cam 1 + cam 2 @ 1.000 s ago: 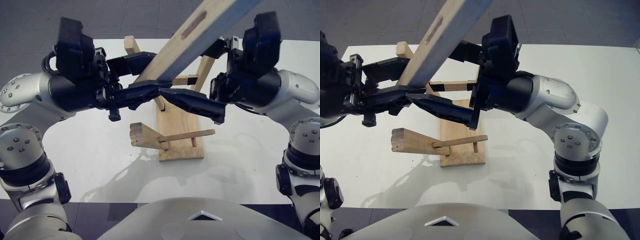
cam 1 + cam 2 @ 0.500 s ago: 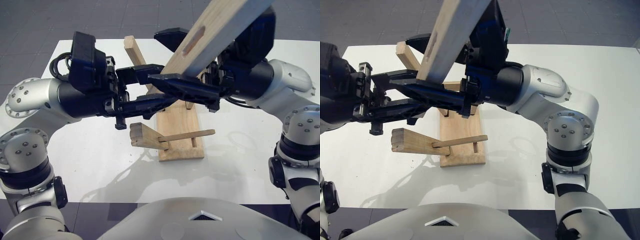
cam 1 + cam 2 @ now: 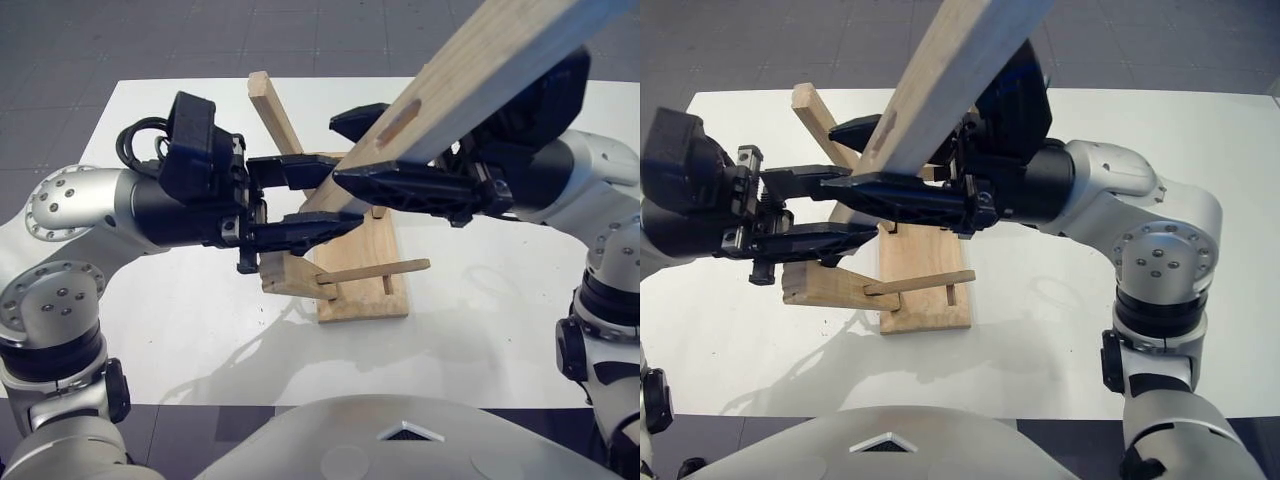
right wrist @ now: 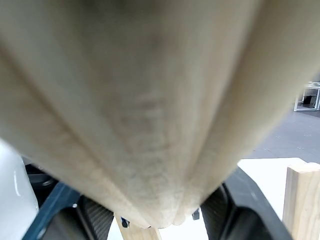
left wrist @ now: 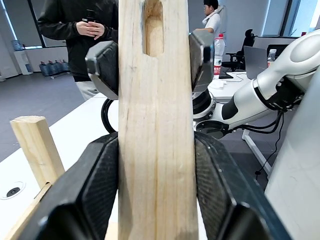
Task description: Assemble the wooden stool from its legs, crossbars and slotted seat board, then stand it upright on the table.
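A long wooden leg (image 3: pixel 470 70) with an oval slot slants up over the table, from the middle toward the far right. My left gripper (image 3: pixel 325 197) is shut on its lower end, with black fingers (image 5: pixel 95 185) pressed on both sides. My right gripper (image 3: pixel 340 150) is shut on the same leg a little higher, its pads (image 5: pixel 102 65) against the wood. Below them the slotted seat board (image 3: pixel 365 255) lies flat on the table. Another leg (image 3: pixel 268 105) sticks up tilted at its far end. A third leg (image 3: pixel 285 275) stands up at its near end, with a thin crossbar jutting from it.
The white table (image 3: pixel 180 330) has bare room to the left, right and front of the seat board. Its near edge runs just in front of the robot. Dark floor lies beyond the far edge.
My right gripper came up from under the leg, straddled it and closed on it. The left gripper shifted right and lower with the leg, whose upper end swung to the right.
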### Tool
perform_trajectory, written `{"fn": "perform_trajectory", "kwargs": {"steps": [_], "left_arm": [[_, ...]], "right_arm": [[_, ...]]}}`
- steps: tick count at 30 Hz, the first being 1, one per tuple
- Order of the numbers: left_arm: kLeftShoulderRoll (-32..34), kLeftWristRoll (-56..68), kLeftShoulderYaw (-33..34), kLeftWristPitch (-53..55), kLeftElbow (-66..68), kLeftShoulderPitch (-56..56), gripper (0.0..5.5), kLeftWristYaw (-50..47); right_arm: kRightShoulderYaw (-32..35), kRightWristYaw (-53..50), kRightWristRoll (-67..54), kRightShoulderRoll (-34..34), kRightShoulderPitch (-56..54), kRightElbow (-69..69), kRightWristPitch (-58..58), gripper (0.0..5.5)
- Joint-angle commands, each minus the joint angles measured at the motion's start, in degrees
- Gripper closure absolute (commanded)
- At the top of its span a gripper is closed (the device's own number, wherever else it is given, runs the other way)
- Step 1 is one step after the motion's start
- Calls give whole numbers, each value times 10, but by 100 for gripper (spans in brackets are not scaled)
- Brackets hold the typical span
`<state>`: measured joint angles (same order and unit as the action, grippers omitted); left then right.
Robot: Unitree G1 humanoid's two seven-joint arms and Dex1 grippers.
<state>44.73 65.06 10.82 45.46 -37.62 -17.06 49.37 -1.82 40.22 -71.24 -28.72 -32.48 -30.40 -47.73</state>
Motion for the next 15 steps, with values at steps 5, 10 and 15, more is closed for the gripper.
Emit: {"fn": "perform_trajectory", "kwargs": {"steps": [5, 10, 15], "left_arm": [[9, -30, 5, -20, 34, -19, 343, -7], [-23, -5, 20, -15, 89, -80, 249, -75], [-1, 5, 94, -20, 124, -85, 157, -99]], "right_arm": [[14, 26, 4, -31, 26, 15, -14, 344], [32, 27, 26, -33, 16, 33, 8, 347], [97, 38, 31, -70, 25, 46, 19, 347]]}}
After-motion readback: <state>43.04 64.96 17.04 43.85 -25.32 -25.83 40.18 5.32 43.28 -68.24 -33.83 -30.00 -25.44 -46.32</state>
